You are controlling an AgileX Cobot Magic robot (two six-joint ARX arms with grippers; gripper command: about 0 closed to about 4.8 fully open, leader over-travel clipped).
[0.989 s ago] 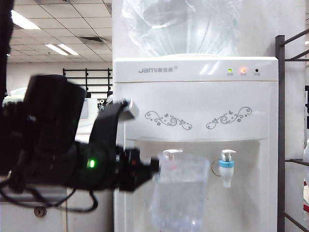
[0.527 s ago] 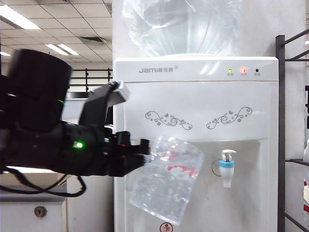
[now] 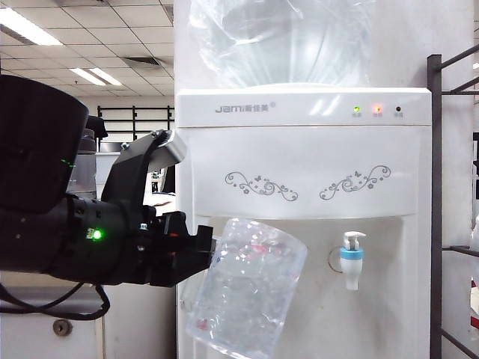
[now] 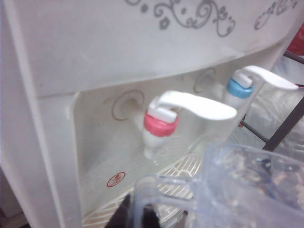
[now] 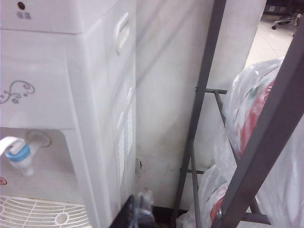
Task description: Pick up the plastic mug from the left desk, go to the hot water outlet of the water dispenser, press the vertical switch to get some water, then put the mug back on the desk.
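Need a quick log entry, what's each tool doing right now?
Left tool: closed on the mug, in front of the water dispenser.
Right tool: closed, holding nothing, beside the dispenser.

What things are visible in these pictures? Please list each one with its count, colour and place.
water dispenser: one, white, centre.
water bottle: one, clear, on top of the dispenser.
hot water outlet: one, white with red-pink collar, in the recess.
cold tap: one, white with blue collar, beside it.
plastic mug: one, clear, tilted, before the recess.
metal rack: one, dark grey, beside the dispenser.
left end effector: black, shut on the mug.
right end effector: black, shut, near the dispenser's side.
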